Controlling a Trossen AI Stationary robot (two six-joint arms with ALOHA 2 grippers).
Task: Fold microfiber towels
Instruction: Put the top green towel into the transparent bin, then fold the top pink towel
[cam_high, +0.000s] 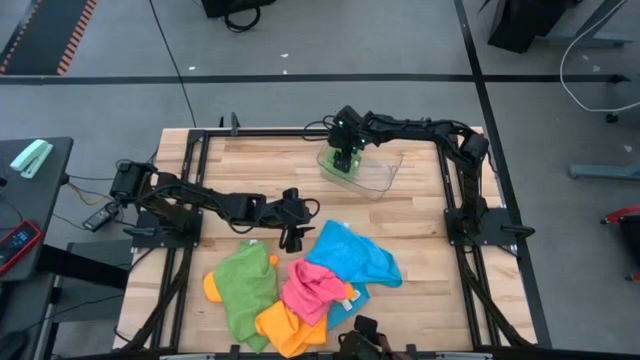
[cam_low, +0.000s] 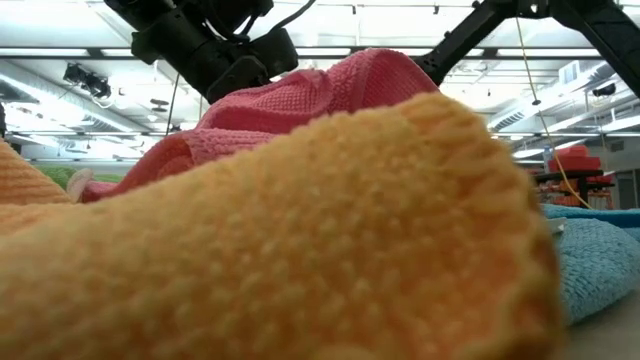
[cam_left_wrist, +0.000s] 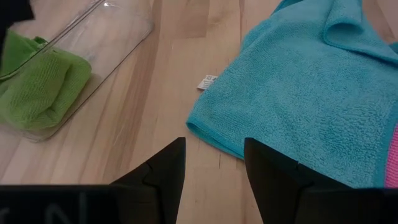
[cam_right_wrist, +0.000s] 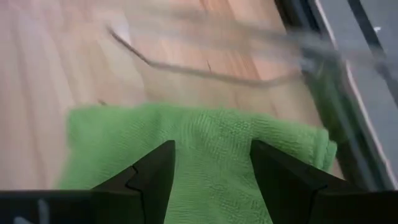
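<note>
Microfiber towels (cam_high: 300, 285), nubby and crumpled, are heaped at 6 o'clock on a slatted wooden table (cam_high: 420, 210); both the left gripper (cam_left_wrist: 214, 158) and the right gripper (cam_right_wrist: 211, 165) are held apart, empty.

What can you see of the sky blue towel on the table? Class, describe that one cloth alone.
The sky blue towel is a soft, looped microfiber cloth lying loosely spread and rumpled, not folded, on the wooden table. It has a hemmed edge and a small white tag at one corner. One side runs over the pink towel in the pile. The left gripper, fingers open, hovers beside its corner without touching it.
</note>
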